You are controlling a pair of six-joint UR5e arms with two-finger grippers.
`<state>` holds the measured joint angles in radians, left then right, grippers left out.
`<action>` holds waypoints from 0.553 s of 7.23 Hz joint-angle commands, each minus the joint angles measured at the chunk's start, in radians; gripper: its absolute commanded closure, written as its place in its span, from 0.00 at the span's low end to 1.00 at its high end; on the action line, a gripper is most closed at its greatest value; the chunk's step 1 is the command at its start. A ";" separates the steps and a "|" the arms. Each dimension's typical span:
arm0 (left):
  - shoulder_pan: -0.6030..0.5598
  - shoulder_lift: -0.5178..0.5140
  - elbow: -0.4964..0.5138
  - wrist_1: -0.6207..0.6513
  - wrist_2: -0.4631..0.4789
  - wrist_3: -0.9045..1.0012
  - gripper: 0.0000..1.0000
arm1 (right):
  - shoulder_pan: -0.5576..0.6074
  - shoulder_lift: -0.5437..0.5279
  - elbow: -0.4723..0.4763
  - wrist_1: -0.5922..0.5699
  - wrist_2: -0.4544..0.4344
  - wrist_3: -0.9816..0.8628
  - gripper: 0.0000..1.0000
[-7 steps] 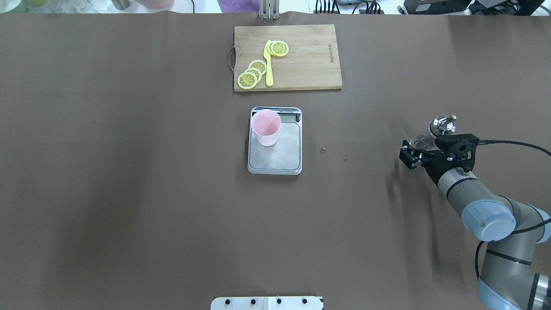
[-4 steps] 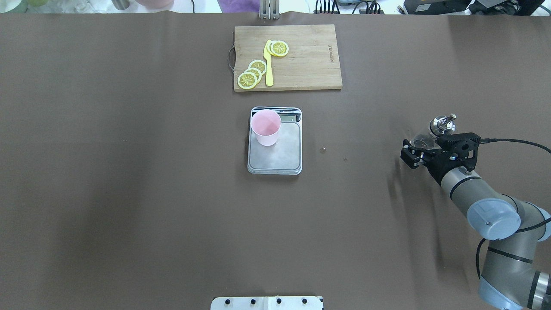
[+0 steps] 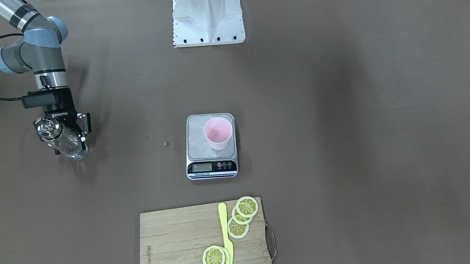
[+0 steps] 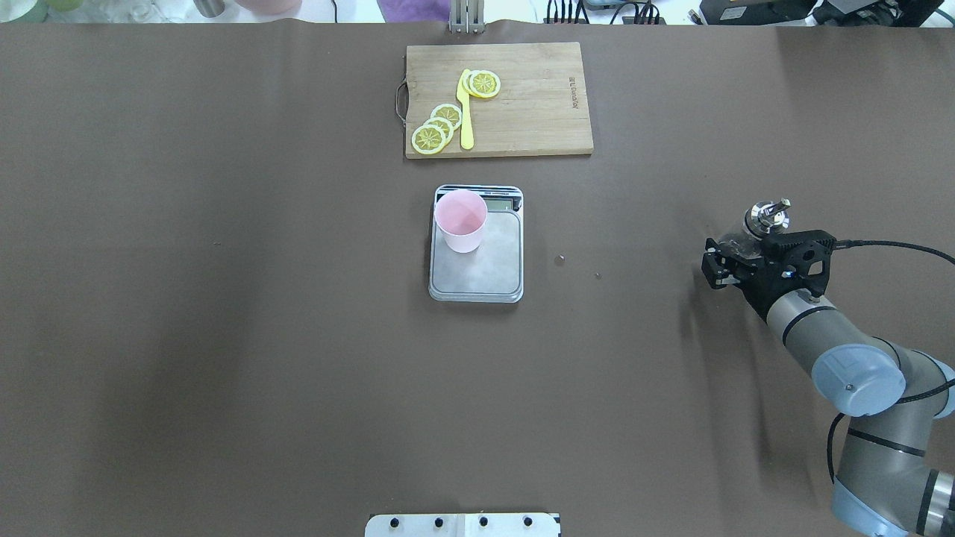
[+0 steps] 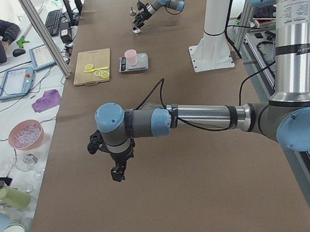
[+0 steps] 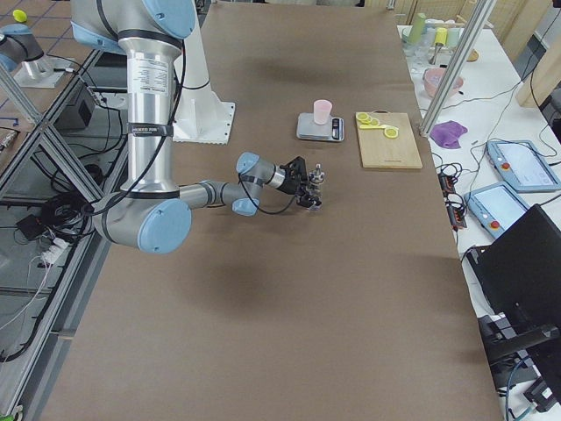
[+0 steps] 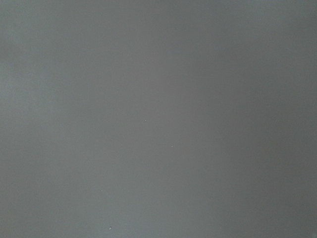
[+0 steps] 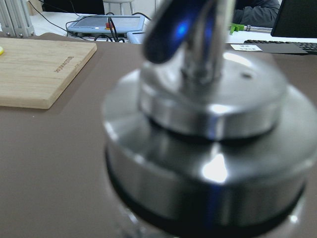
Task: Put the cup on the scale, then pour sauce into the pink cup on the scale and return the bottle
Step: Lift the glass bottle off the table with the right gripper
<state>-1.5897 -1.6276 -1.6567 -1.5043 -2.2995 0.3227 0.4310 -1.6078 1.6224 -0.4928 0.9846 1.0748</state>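
Fingers (image 3: 81, 135) of the right arm close narrowly on either side of a small clear glass bottle with a shiny silver pour-spout cap (image 3: 67, 145), holding its body below the cap. The bottle stands upright, low over the brown worktop (image 3: 339, 101) toward the robot's right end. Whether its base touches the surface I cannot tell. It is well apart from the small rectangular scale with a silver steel platform and black display strip (image 3: 198, 144); only bare worktop and two tiny specks lie between them.

A small pale pink tapered plastic cup (image 3: 218, 134) stands upright on the scale, inside the platform's edges, toward the robot's left side and near the display strip. Beyond the scale, with a band of bare worktop between, a rectangular wooden cutting board (image 3: 172, 242) lies at the far edge, carrying yellow lemon slices (image 3: 246, 206) and a yellow plastic knife (image 3: 225, 234).

The left arm's fingers (image 5: 116, 172) hang above open worktop far toward the robot's left end, well clear of everything. I cannot tell whether they are wide or narrow.
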 commanded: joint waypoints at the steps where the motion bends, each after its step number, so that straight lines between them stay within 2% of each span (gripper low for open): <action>1: 0.001 0.000 0.000 -0.001 0.000 -0.001 0.02 | 0.003 0.003 0.016 0.005 -0.007 -0.003 1.00; 3: 0.001 0.000 0.000 -0.001 0.000 -0.001 0.02 | 0.006 0.006 0.052 0.005 -0.012 -0.018 1.00; 4: 0.001 0.000 0.000 -0.001 0.000 -0.001 0.02 | 0.008 0.005 0.050 0.005 -0.036 -0.083 1.00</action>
<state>-1.5892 -1.6271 -1.6567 -1.5048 -2.2994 0.3221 0.4368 -1.6014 1.6658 -0.4880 0.9685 1.0461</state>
